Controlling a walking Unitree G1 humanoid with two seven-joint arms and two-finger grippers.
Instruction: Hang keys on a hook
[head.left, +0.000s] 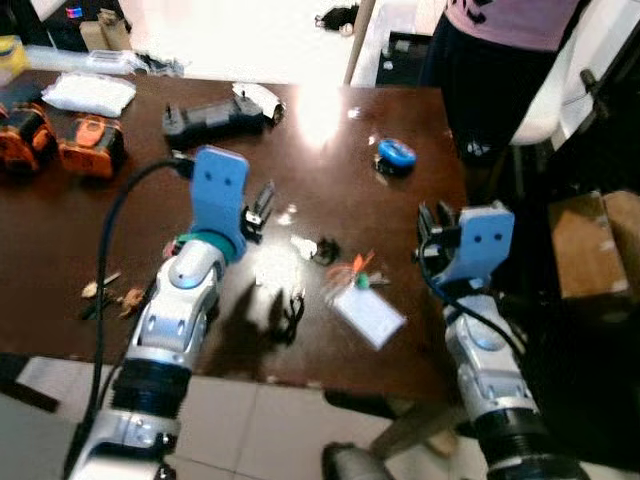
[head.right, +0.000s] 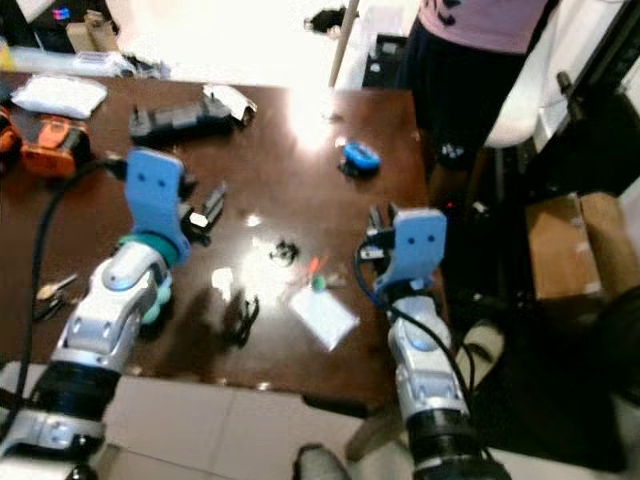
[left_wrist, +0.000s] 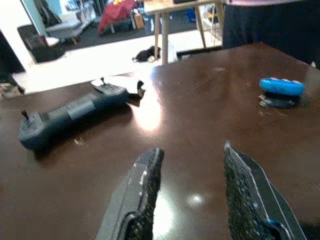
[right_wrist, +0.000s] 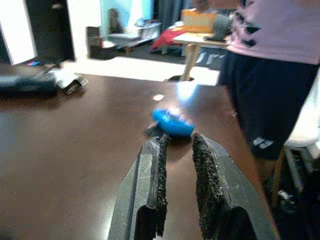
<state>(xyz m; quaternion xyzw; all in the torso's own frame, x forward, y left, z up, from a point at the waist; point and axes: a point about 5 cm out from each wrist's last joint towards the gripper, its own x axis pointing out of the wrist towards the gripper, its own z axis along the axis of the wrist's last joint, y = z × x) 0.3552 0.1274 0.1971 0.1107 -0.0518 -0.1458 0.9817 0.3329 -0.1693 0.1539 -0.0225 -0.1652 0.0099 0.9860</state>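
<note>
Surface (head.left: 60, 250): dark brown and glossy, with a bright glare patch toward 12 o'clock.
Orange power tools (head.left: 60, 143): at the far left edge, around 10 o'clock.
Black controller (head.left: 215, 118): lying flat toward 11 o'clock, with a white item just beside its right end.
Left tool (head.left: 258, 210): hovering above the surface left of centre, fingers (left_wrist: 142, 192) spread apart and holding nothing; a blue plate sits behind it on the wrist.
Keys (head.left: 340, 262): lying on the surface near centre, a small cluster with an orange tag and a black fob, between the two arms and touching neither tool.
White card (head.left: 368, 315): flat on the surface just at 5 o'clock of the keys.
Blue gadget (head.left: 396, 153): on the surface at 1 o'clock, ahead of the right tool.
Right tool (head.left: 432, 222): raised near the right edge of the surface, fingers (right_wrist: 207, 187) a narrow gap apart, gripping nothing.
Person (head.left: 500, 40): standing past the surface's far right corner in a pink top and dark shorts.
Cardboard box (head.left: 595, 245): on the floor at 3 o'clock.
</note>
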